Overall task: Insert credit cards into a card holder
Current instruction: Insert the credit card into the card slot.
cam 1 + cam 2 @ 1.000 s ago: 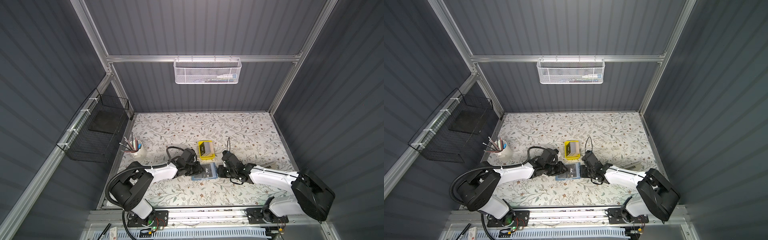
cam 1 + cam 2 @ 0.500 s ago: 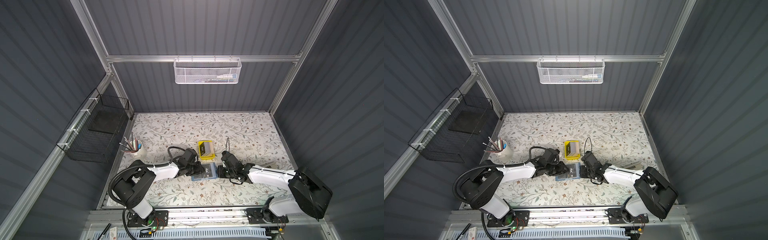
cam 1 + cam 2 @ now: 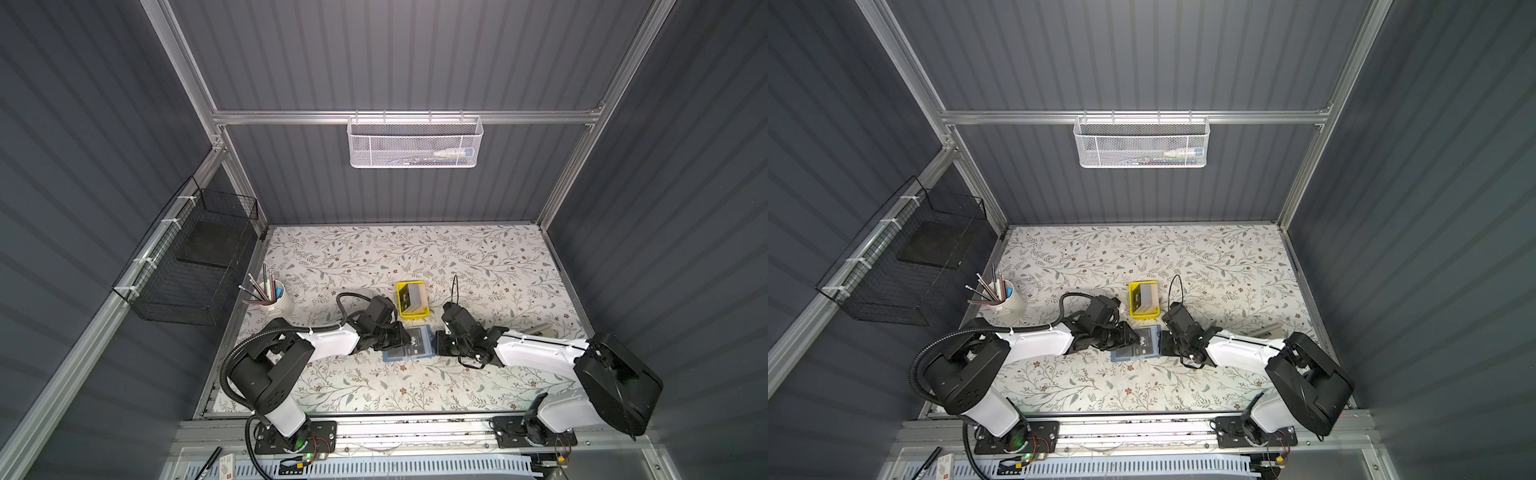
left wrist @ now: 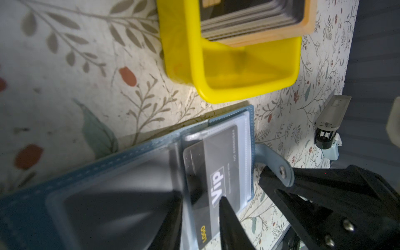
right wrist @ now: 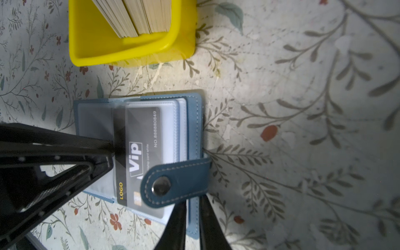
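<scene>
One card holder [image 5: 193, 129] with one card [image 5: 140, 129]; one tray [image 5: 97, 58]

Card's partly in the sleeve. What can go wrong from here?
1. The card is only partly inside the sleeve, and its LOGO end looks close to the seam. If the left gripper pushes on, a corner may jam.
2. The strap could fall over the card and snag it.
3. The right gripper pinches only the cover edge of the holder, so the holder may slide or twist under the push.
</scene>
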`<action>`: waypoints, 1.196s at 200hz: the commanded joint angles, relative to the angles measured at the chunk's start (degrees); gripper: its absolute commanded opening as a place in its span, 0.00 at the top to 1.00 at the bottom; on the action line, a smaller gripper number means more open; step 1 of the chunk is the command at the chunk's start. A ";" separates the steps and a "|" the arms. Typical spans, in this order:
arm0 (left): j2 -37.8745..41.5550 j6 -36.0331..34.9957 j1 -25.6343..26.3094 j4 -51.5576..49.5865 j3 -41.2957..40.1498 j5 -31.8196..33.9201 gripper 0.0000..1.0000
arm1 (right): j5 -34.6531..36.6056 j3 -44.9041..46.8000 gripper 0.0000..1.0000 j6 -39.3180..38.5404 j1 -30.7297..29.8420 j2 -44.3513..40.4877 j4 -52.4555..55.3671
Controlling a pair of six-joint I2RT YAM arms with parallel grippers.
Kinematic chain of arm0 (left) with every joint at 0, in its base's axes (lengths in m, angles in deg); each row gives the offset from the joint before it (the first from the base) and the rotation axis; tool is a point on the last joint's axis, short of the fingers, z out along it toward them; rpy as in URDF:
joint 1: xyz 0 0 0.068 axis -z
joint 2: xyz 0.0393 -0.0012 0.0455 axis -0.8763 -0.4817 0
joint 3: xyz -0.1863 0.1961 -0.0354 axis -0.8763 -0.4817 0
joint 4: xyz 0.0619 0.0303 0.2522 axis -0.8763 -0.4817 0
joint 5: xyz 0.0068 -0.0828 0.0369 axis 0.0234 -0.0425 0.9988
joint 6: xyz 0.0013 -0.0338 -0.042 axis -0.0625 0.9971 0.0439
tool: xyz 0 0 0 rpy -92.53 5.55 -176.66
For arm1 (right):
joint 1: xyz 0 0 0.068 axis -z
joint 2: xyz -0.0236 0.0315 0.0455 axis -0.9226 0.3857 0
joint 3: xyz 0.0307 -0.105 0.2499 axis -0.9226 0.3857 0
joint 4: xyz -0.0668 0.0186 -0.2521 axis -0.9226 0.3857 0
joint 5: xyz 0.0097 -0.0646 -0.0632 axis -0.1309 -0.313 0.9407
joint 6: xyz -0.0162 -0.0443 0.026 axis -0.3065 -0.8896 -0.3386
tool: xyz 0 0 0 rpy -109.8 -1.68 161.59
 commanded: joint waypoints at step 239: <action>-1.41 1.23 1.01 2.76 0.55 -1.68 0.78 | 0.77 -0.32 0.84 0.09 0.17 1.87 2.01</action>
